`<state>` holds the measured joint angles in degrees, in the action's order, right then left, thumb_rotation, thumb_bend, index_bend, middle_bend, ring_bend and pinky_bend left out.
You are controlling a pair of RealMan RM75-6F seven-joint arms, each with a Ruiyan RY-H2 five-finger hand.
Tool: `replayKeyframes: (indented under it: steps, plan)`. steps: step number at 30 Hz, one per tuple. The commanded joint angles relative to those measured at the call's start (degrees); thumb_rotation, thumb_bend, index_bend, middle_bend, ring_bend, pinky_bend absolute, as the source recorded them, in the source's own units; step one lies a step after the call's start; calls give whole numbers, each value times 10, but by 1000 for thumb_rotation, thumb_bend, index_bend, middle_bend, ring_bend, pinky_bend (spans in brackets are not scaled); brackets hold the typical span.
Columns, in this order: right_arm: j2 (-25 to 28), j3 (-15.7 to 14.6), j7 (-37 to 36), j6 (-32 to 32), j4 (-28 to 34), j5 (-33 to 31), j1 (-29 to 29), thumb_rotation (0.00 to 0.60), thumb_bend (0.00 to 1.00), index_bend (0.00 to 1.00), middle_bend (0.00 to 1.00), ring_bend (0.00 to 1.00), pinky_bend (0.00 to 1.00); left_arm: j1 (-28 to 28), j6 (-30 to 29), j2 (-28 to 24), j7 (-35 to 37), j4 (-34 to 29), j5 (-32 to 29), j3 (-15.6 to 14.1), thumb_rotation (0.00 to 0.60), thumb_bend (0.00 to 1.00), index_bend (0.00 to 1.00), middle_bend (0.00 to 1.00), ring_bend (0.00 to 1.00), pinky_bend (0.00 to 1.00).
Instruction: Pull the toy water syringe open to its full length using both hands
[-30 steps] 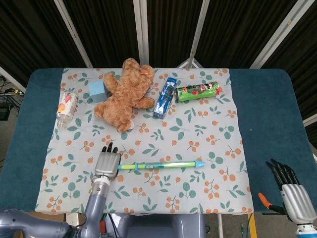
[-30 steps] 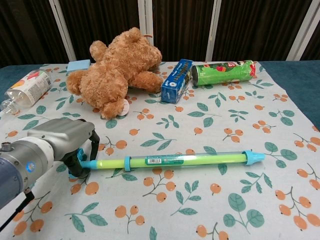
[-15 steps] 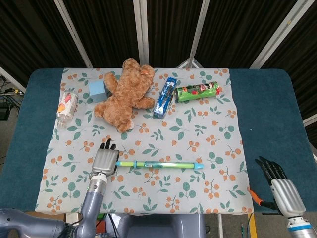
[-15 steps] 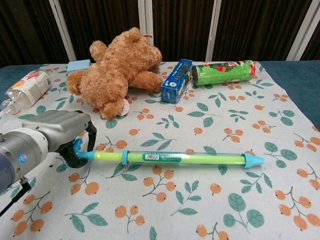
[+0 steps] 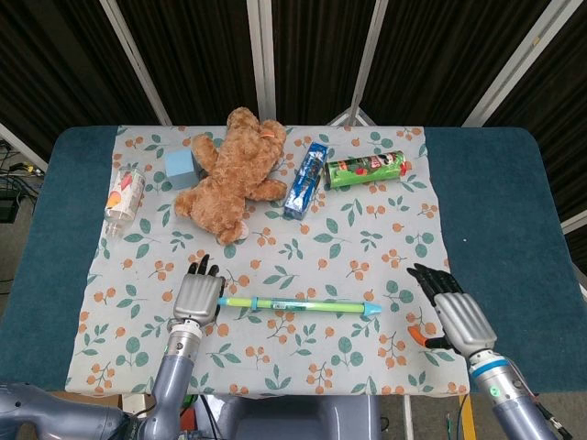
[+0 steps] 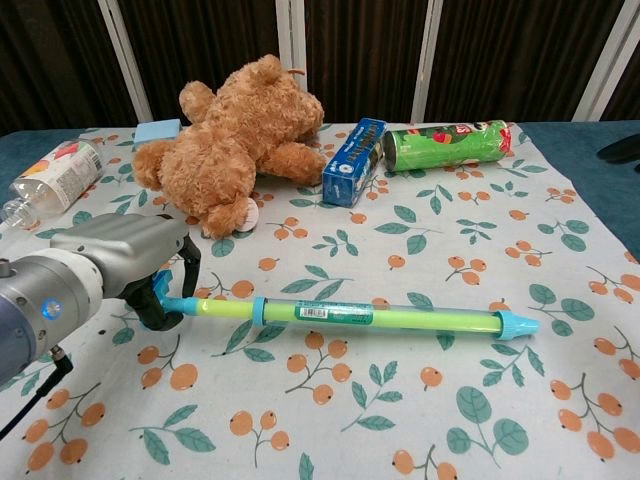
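On cloth, left hand grips syringe — right hand apart

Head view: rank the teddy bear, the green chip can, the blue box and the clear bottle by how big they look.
1. teddy bear, clearly largest.
2. green chip can and blue box: similar length, too close to rank.
3. clear bottle, slightly shorter.

Blue table, floral cloth on it, teddy bear, syringe, chip can, bottle, blue box
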<state>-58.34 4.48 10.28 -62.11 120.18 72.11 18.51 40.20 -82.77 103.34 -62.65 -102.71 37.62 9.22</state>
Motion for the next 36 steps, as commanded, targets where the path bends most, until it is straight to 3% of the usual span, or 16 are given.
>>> replayKeyframes:
  steps: [1, 7, 16, 36]
  plan:
    - [-60, 13, 91, 24, 20, -86, 48, 600, 334, 0, 0, 0, 0, 0, 1, -1, 2, -1, -2, 1, 600, 458, 609, 208, 38, 153]
    - [-141, 17, 184, 1, 10, -184, 89, 600, 334, 19, 0, 0, 0, -1, 7, -3, 7, 0, -5, -5, 600, 458, 610, 208, 38, 153]
    - [-226, 29, 253, -37, -43, -276, 136, 600, 334, 248, 0, 0, 0, 1, 8, -5, 9, -4, -6, -5, 600, 458, 614, 207, 38, 153]
    - [-272, 16, 253, -54, -114, -340, 154, 600, 334, 395, 18, 0, 0, 6, -3, -2, 3, -14, -7, -9, 600, 458, 618, 207, 38, 153]
